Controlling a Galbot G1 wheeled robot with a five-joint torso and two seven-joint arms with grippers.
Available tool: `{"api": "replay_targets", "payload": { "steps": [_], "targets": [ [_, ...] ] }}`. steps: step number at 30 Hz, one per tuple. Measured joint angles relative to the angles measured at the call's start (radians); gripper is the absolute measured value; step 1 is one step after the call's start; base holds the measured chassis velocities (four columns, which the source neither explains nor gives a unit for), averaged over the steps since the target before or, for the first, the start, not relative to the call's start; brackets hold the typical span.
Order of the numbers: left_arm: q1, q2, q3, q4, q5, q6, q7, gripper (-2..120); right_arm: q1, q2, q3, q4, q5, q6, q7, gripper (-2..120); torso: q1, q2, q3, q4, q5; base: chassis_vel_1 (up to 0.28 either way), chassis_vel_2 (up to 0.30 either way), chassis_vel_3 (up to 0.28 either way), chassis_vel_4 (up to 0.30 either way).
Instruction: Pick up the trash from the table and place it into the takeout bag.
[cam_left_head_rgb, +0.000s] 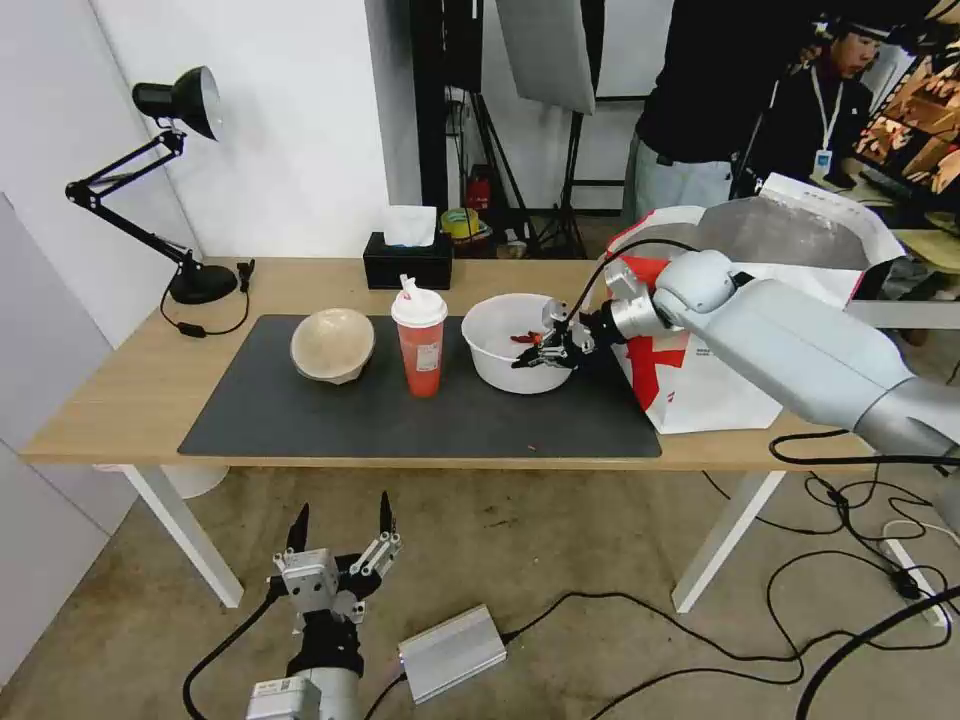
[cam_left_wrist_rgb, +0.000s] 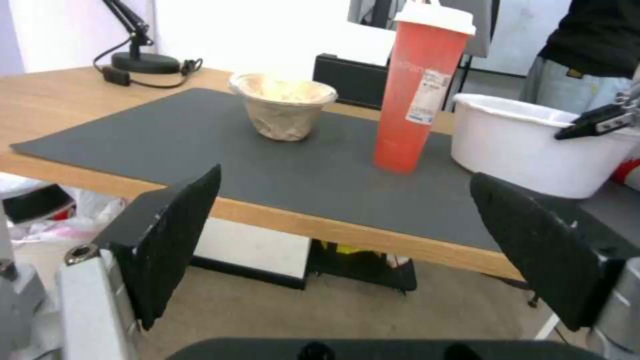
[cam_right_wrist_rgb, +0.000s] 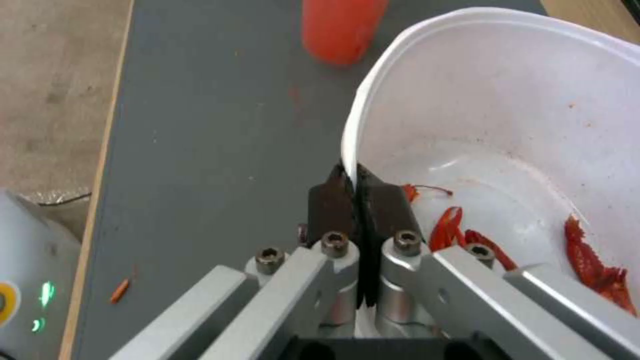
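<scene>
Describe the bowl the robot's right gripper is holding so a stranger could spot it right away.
On the dark grey mat, it is the white bowl nearest the takeout bag, right of the red cup. The right gripper pinches its rim, and it alone holds red food scraps.

My head view is evenly and brightly lit, the light seemingly from overhead and soft, with faint shadows under the worktop (cam_left_head_rgb: 120, 400) and little contrast on the grey mat (cam_left_head_rgb: 300, 420). Straight lines bow toward the frame edges, so the wide lens distorts there. The foil lining of the takeout bag (cam_left_head_rgb: 770, 235) gives a dull sheen, no hard glare. On my left wrist feed the white wall behind is blown out and the near left pincer (cam_left_wrist_rgb: 347, 240) fingers (cam_left_wrist_rgb: 177, 235) are soft. My right wrist feed is soft overall; the white bowl (cam_right_wrist_rgb: 507, 100) reads bright, the red cup (cam_right_wrist_rgb: 340, 25) blurred.
</scene>
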Motion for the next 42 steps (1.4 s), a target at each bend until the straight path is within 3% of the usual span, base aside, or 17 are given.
{"api": "replay_targets", "payload": {
  "steps": [6, 14, 23, 42],
  "targets": [
    [-0.003, 0.0, 0.003, 0.001, 0.0, 0.0, -0.004, 100, 0.001, -0.027, 0.012, 0.021, 0.012, -0.002, 0.0, 0, 0.0, 0.0, 0.0, 0.0, 0.0001, 0.0, 0.0, 0.0, 0.0],
    [-0.002, 0.0, 0.006, 0.005, 0.0, -0.02, -0.005, 100, 0.033, -0.134, 0.023, 0.114, 0.09, -0.015, -0.013, 0, 0.0, 0.0, 0.0, -0.0002, 0.0001, 0.0, 0.0, 0.0, 0.0],
    [-0.003, 0.003, 0.012, 0.011, -0.001, -0.03, -0.006, 100, 0.05, -0.193, 0.023, 0.183, 0.139, -0.026, -0.015, 0, 0.0, 0.0, 0.0, -0.0002, 0.0, 0.0, 0.0, 0.0, 0.0],
    [-0.01, 0.011, 0.008, 0.011, -0.007, -0.036, -0.008, 100, 0.086, -0.202, 0.04, 0.204, 0.207, -0.029, -0.01, 0, 0.0, 0.0, 0.0, -0.0001, 0.0, 0.0, 0.0, 0.0, 0.0]
  ]
}}
